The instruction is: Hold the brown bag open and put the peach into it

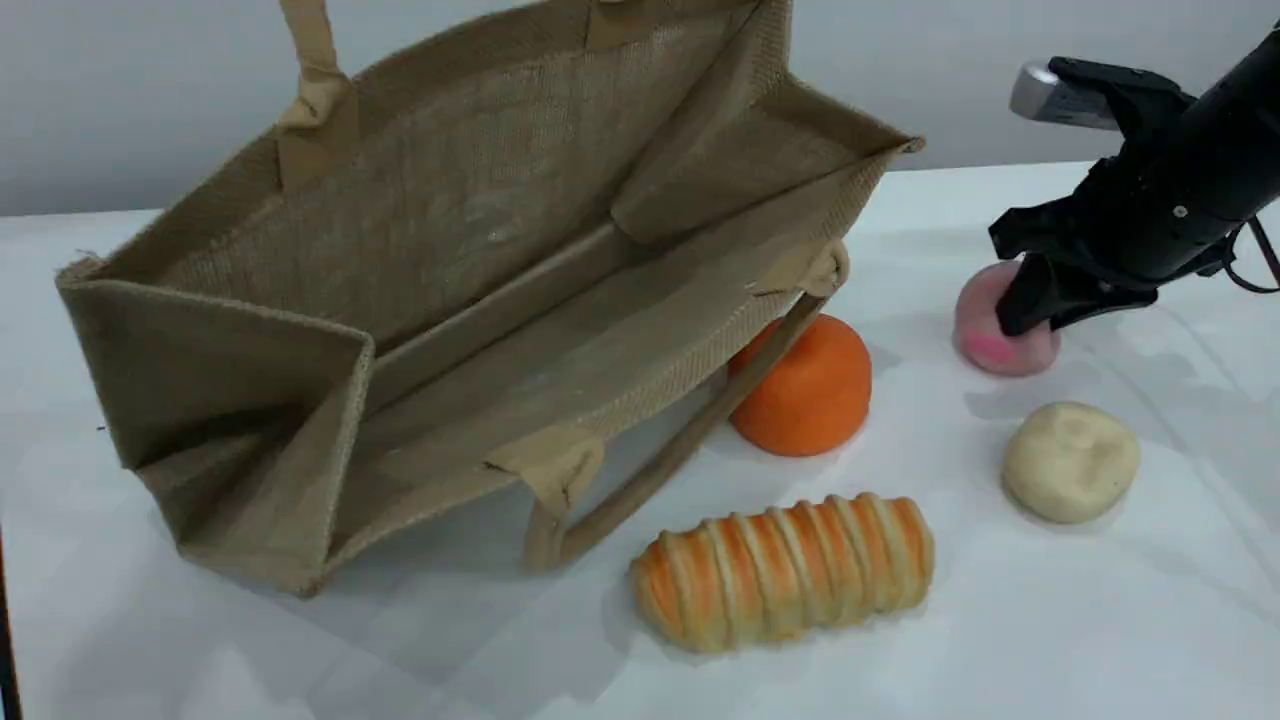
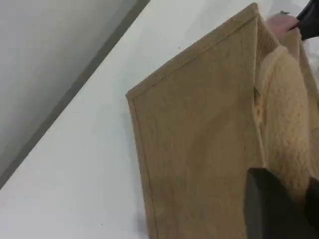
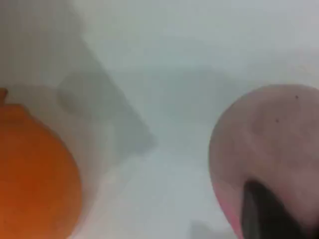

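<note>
The brown bag point(image 1: 470, 230) stands on the table with its mouth tipped toward the camera and wide open. Its rear beige handle point(image 1: 310, 60) is pulled straight up out of the scene view. In the left wrist view that handle point(image 2: 284, 119) runs down to my left gripper's dark fingertip point(image 2: 269, 209), shut on it, beside the bag's woven side point(image 2: 199, 139). The peach point(image 1: 1000, 340) rests on the table right of the bag. My right gripper point(image 1: 1030, 300) is shut on it from above. In the right wrist view a fingertip point(image 3: 264, 214) presses the peach point(image 3: 269, 139).
An orange fruit point(image 1: 810, 385) sits between the bag and the peach, touching the bag's front handle point(image 1: 680, 440), which lies on the table. A striped bread loaf point(image 1: 785, 570) lies in front, and a cream lumpy ball point(image 1: 1070, 460) sits near the peach.
</note>
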Controlling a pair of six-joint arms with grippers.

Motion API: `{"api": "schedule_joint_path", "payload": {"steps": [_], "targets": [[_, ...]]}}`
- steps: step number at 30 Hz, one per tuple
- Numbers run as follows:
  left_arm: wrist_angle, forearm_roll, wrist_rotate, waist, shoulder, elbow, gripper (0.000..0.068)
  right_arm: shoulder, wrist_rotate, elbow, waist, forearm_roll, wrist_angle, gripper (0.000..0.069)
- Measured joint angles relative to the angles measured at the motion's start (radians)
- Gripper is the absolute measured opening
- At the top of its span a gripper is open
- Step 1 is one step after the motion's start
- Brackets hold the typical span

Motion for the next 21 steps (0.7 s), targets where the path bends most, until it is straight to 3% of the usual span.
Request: {"api": "schedule_joint_path", "payload": {"steps": [2, 11, 15, 21], "targets": [[0.000, 0.000, 0.000, 0.000, 0.000, 0.000, 0.0083, -0.011, 0.000, 0.000, -0.002, -0.005, 0.004, 0.0022], [0.000, 0.001, 0.000, 0.000, 0.000, 0.000, 0.0083, -0.163, 0.095, 0.041, -0.003, -0.080, 0.103, 0.0019], [0.000, 0.001, 0.000, 0.000, 0.000, 0.000, 0.0083, -0.269, 0.069, 0.125, -0.003, -0.018, 0.124, 0.0019], [0.000, 0.002, 0.000, 0.000, 0.000, 0.000, 0.0083, -0.449, -0.102, 0.293, -0.003, 0.138, 0.109, 0.0019]]}}
